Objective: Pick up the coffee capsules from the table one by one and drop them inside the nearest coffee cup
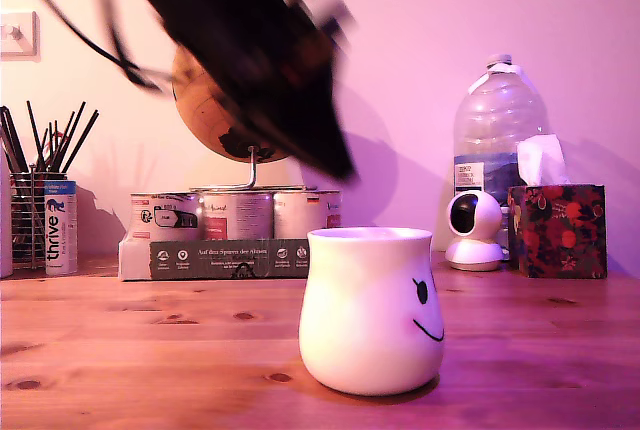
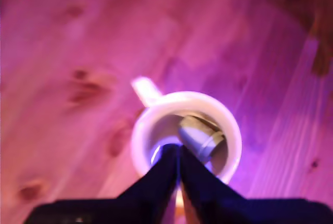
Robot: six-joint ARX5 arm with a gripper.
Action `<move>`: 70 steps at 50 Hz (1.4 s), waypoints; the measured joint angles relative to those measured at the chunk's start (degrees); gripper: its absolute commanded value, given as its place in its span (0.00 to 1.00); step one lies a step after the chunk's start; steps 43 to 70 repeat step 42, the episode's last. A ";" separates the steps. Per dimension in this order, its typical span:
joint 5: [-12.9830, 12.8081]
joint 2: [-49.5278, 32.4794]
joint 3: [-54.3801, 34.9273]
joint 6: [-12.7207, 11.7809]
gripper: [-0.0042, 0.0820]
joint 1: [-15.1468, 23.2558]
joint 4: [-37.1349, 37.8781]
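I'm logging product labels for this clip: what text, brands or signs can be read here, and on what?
"thrive": reads vertically on the white tube beside the wire pencil holder.
Cursive line on the dark cardboard tray under the tins: too small to read.
Tin labels: too small.
Label on the clear plastic water bottle: blurred.
White glossy smiley cup: a drawn face, no words.
Wrist view: no text.
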 measured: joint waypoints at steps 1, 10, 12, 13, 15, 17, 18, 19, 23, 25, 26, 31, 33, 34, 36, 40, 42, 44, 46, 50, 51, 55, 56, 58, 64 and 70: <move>0.15 -1.05 -0.59 -0.72 0.03 0.46 0.26; 1.05 -7.89 -3.98 -1.29 0.03 5.01 0.44; 1.03 -9.18 -4.68 -1.81 0.03 6.05 0.48; 1.05 -9.77 -5.05 -2.14 0.03 6.54 0.44; 1.05 -11.13 -5.95 -2.21 0.03 7.52 0.35; 1.05 -12.70 -6.75 -2.21 0.03 8.41 0.15; 1.05 -13.46 -7.13 -2.21 0.03 8.83 -0.04; 1.05 -14.21 -7.50 -2.45 0.03 9.31 -0.11; 1.07 -16.98 -8.76 -2.45 0.03 11.50 -0.33; 1.07 -18.34 -9.38 -2.62 0.03 12.63 -0.46; 1.07 -18.97 -9.64 -2.62 0.03 13.18 -0.57; 1.36 -21.68 -10.64 -2.82 0.03 16.02 -1.31; 1.62 -22.58 -10.95 -2.82 0.03 17.09 -1.60; 1.70 -22.97 -11.02 -3.67 0.03 17.59 -1.84; 1.84 -23.67 -11.06 -3.69 0.03 18.58 -2.25; 1.90 -24.94 -11.06 -3.91 0.03 20.20 -2.91; 1.95 -25.55 -11.06 -3.93 0.03 20.76 -3.17; 1.95 -25.55 -11.06 -3.93 0.03 20.76 -3.17; 1.95 -25.55 -11.06 -3.93 0.03 20.76 -3.17; 1.95 -25.55 -11.06 -3.93 0.03 20.76 -3.17; 1.95 -25.55 -11.06 -3.93 0.03 20.76 -3.17; 1.95 -25.55 -11.06 -3.93 0.03 20.76 -3.17; 1.95 -25.55 -11.06 -3.93 0.03 20.76 -3.17; 1.95 -25.55 -11.06 -3.93 0.03 20.76 -3.17; 1.95 -25.55 -11.06 -3.93 0.03 20.76 -3.17; 1.95 -25.55 -11.06 -3.93 0.03 20.76 -3.17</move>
